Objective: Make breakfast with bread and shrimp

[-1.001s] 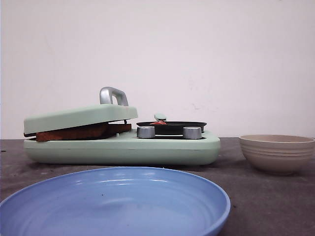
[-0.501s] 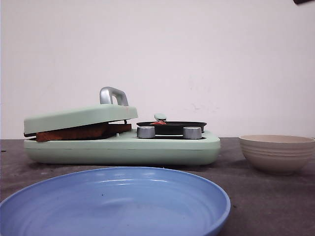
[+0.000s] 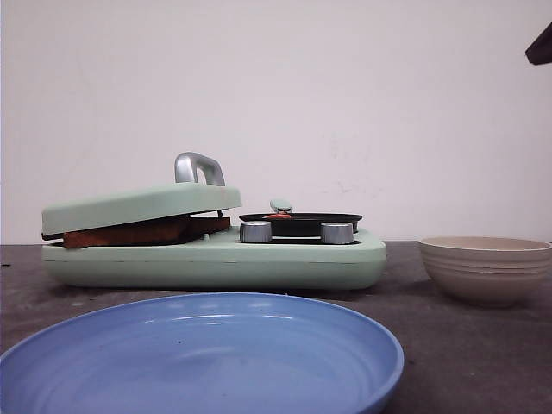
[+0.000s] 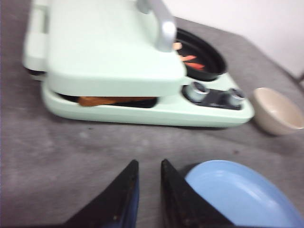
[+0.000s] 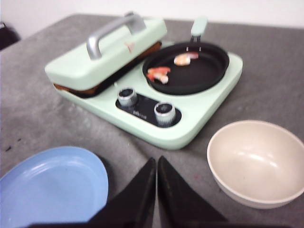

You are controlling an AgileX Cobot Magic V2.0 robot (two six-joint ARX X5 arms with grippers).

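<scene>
Two shrimp (image 5: 164,73) are seen in the black pan (image 5: 187,69), upper centre; bread (image 4: 116,100) is pressed under the green lid (image 4: 104,45). The left end effector (image 4: 148,168) is slightly parted, the right end effector (image 5: 156,164) closed, both empty.

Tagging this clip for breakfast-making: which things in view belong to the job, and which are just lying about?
Job:
bread, clamped under the press lid
shrimp, two pieces in the black pan
breakfast maker

Possibly for serving, or just lying about:
blue plate
beige bowl

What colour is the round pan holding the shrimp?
Black; the round pan shows best in the right wrist view.
</scene>
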